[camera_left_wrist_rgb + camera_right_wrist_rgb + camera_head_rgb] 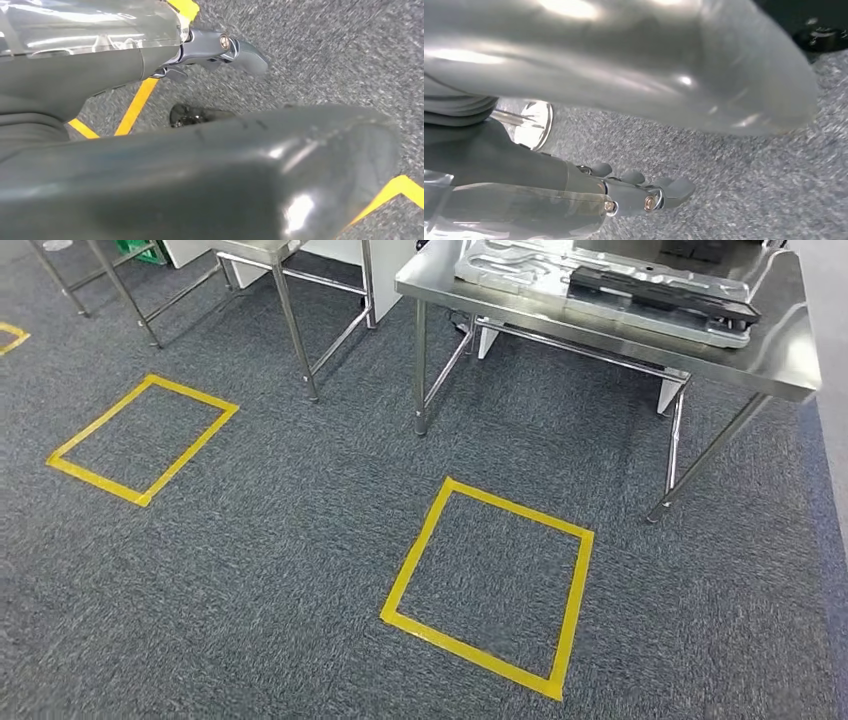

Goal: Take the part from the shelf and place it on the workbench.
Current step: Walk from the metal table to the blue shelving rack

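While the robot faces the steel table (780, 355), the part (665, 292) lies up on it, a step or two ahead of me, to the right: a long, flat, black piece, matt, w/ a wider block at one end, resting lengthwise on a pale grey moulded tray (520, 265) that has curved channels pressed into it. Part and tray sit near the table's front edge, tray touching the tabletop, the part on top of the tray. Neither hand is near it.

Both arms hang low over the grey carpet (300, 540). Left hand (165, 55): dark fingers (220, 47) stretched out and nothing in them, the thick glossy thumb (225, 170) standing well apart from them. Right hand (589, 192): fingers (669, 192) lying side by side, stretched out, also holding nothing.

On the floor in front of the table, a yellow tape square (415, 548); a 2nd yellow square (193, 392) further left, by another steel-legged table (295, 330)
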Motion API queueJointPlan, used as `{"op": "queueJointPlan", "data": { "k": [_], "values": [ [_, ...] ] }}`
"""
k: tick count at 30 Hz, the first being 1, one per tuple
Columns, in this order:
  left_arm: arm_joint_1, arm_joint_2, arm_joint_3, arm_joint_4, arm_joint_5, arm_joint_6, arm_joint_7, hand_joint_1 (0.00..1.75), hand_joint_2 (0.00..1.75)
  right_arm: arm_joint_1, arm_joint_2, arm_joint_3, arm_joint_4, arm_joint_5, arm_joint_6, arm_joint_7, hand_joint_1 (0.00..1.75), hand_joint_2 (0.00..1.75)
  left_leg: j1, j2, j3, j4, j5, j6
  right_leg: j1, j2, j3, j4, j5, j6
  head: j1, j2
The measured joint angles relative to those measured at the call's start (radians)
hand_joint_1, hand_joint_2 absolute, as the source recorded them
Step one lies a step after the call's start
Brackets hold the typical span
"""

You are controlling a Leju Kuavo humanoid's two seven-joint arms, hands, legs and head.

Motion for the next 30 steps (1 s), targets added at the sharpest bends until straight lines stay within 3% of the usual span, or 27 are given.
{"op": "queueJointPlan", "data": {
  "k": [2, 4, 6, 7, 8, 9, 10, 11, 13, 15, 17, 18, 19, 21, 23, 24, 25, 26, 28, 30],
  "values": [
    [0.003, -0.001, 0.0, 0.0, 0.0, 0.0, 0.001, 0.0, 0.0, -0.005, -0.001, 0.003, 0.0, 0.0, -0.002, 0.001, 0.0, 0.0, 0.0, -0.019, -0.001, -0.006, 0.004, 0.013, -0.003, -0.006, 0.005, 0.001, -0.005, 0.011, 0.0, 0.0],
    [0.003, -0.002, 0.0, 0.0, 0.0, 0.001, 0.002, 0.0, 0.0, -0.006, -0.002, 0.005, 0.0, 0.002, -0.004, 0.001, 0.0, 0.0, 0.003, -0.038, 0.003, -0.016, 0.011, 0.025, -0.009, 0.032, -0.013, 0.05, -0.043, 0.02, 0.0, 0.0],
    [0.0, -0.004, 0.0, 0.0, 0.0, 0.001, 0.005, 0.0, 0.0, -0.004, -0.004, 0.006, 0.0, 0.008, -0.007, 0.001, 0.0, 0.0, 0.004, -0.057, 0.003, -0.019, 0.016, 0.032, -0.012, 0.081, -0.074, 0.179, -0.111, 0.024, 0.0, 0.0],
    [-0.001, -0.005, 0.0, 0.0, 0.0, 0.002, 0.006, 0.0, 0.0, -0.002, -0.007, 0.008, 0.0, 0.012, -0.007, 0.002, 0.0, 0.0, 0.003, -0.069, 0.003, -0.018, 0.016, 0.033, -0.012, 0.091, -0.11, 0.248, -0.137, 0.026, 0.0, 0.0],
    [-0.001, -0.006, 0.0, 0.0, 0.0, 0.003, 0.007, 0.0, 0.0, -0.001, -0.01, 0.01, 0.0, 0.016, -0.007, 0.001, 0.0, 0.0, 0.002, -0.082, 0.003, -0.018, 0.016, 0.033, -0.012, 0.095, -0.136, 0.292, -0.143, 0.026, 0.0, 0.0],
    [-0.001, -0.007, 0.0, 0.0, 0.0, 0.006, 0.007, 0.0, 0.0, 0.0, -0.014, 0.013, 0.0, 0.02, -0.006, 0.001, 0.0, 0.0, 0.002, -0.095, 0.003, -0.017, 0.016, 0.033, -0.012, 0.097, -0.145, 0.298, -0.128, 0.026, 0.0, 0.0],
    [-0.001, -0.009, 0.0, 0.0, -0.001, 0.009, 0.006, 0.0, 0.0, 0.0, -0.018, 0.016, 0.0, 0.024, -0.003, 0.0, 0.0, 0.0, 0.002, -0.109, 0.005, -0.015, 0.015, 0.032, -0.012, 0.101, -0.136, 0.264, -0.094, 0.025, 0.0, 0.0],
    [0.0, -0.01, 0.0, 0.0, -0.002, 0.012, 0.003, 0.0, 0.0, 0.0, -0.022, 0.02, 0.0, 0.027, 0.0, 0.0, 0.0, 0.0, 0.002, -0.123, 0.006, -0.014, 0.014, 0.031, -0.014, 0.113, -0.112, 0.199, -0.049, 0.022, 0.0, 0.0],
    [-0.001, -0.014, 0.0, 0.0, -0.009, 0.018, -0.004, 0.0, 0.0, 0.0, -0.027, 0.027, 0.0, 0.031, 0.005, -0.002, 0.0, 0.0, 0.001, -0.148, 0.003, -0.009, 0.012, 0.024, -0.018, 0.167, -0.063, 0.069, 0.013, 0.016, 0.0, 0.0],
    [-0.002, -0.015, -0.002, 0.0, -0.022, 0.023, -0.009, 0.0, 0.0, -0.001, -0.029, 0.03, 0.0, 0.026, 0.006, -0.01, 0.0, 0.0, 0.002, -0.169, -0.005, -0.007, 0.013, 0.012, -0.017, 0.197, -0.047, 0.02, 0.023, 0.01, 0.0, 0.0],
    [-0.001, -0.012, -0.007, 0.0, -0.037, 0.027, -0.011, 0.0, 0.0, -0.003, -0.026, 0.03, 0.0, 0.016, 0.006, -0.025, 0.0, 0.0, 0.006, -0.187, -0.011, -0.007, 0.016, -0.001, -0.015, 0.176, -0.046, 0.016, 0.024, 0.002, 0.0, 0.0],
    [-0.001, -0.009, -0.011, 0.0, -0.043, 0.028, -0.011, 0.0, 0.0, -0.004, -0.022, 0.03, 0.0, 0.011, 0.005, -0.032, 0.0, 0.0, 0.006, -0.178, -0.016, 0.0, 0.01, -0.007, -0.015, 0.163, -0.043, 0.012, 0.025, -0.005, 0.0, 0.0],
    [-0.002, -0.004, -0.016, 0.0, -0.047, 0.026, -0.011, 0.0, 0.0, -0.005, -0.017, 0.03, 0.001, 0.009, 0.003, -0.037, 0.0, 0.0, 0.006, -0.156, -0.027, 0.024, -0.006, -0.012, -0.015, 0.149, -0.041, 0.009, 0.027, -0.013, 0.0, 0.0],
    [-0.008, 0.005, -0.024, 0.0, -0.053, 0.019, -0.012, 0.0, 0.0, -0.006, -0.006, 0.031, 0.001, 0.008, -0.003, -0.042, 0.0, 0.0, 0.005, -0.097, -0.078, 0.133, -0.066, -0.019, -0.013, 0.117, -0.037, 0.004, 0.027, -0.025, 0.0, 0.0],
    [-0.012, 0.013, -0.028, 0.0, -0.057, 0.012, -0.013, 0.0, 0.0, -0.006, 0.002, 0.033, 0.002, 0.013, -0.01, -0.036, 0.0, 0.0, 0.006, -0.073, -0.138, 0.258, -0.117, -0.024, -0.008, 0.086, -0.037, 0.005, 0.024, -0.03, 0.0, 0.0],
    [-0.012, 0.018, -0.03, 0.0, -0.06, 0.01, -0.013, 0.0, 0.0, -0.006, 0.007, 0.035, 0.002, 0.017, -0.013, -0.028, 0.0, 0.0, 0.007, -0.068, -0.148, 0.283, -0.119, -0.026, -0.007, 0.071, -0.036, 0.006, 0.022, -0.03, 0.0, 0.0],
    [-0.01, 0.023, -0.032, 0.0, -0.062, 0.009, -0.014, 0.0, 0.0, -0.006, 0.011, 0.036, 0.002, 0.021, -0.014, -0.015, 0.0, 0.0, 0.007, -0.064, -0.139, 0.268, -0.103, -0.027, -0.006, 0.057, -0.035, 0.007, 0.02, -0.03, 0.0, 0.0],
    [-0.008, 0.03, -0.035, 0.0, -0.065, 0.008, -0.015, 0.0, 0.0, -0.007, 0.016, 0.039, 0.003, 0.026, -0.015, 0.001, 0.0, 0.0, 0.007, -0.056, -0.11, 0.216, -0.073, -0.026, -0.006, 0.043, -0.032, 0.007, 0.018, -0.028, 0.0, 0.0],
    [-0.008, 0.043, -0.043, 0.0, -0.071, 0.01, -0.016, 0.0, 0.0, -0.007, 0.027, 0.043, 0.003, 0.032, -0.015, 0.035, 0.0, 0.0, 0.002, -0.017, -0.029, 0.07, -0.017, -0.016, -0.002, 0.019, -0.025, 0.009, 0.012, -0.022, 0.0, 0.0],
    [-0.009, 0.053, -0.049, 0.0, -0.074, 0.011, -0.017, 0.0, 0.0, -0.008, 0.034, 0.046, 0.004, 0.034, -0.014, 0.055, 0.0, 0.0, -0.005, 0.005, 0.007, -0.003, 0.001, -0.004, 0.002, 0.0, -0.02, 0.01, 0.008, -0.014, 0.0, 0.0]
  ]
}}
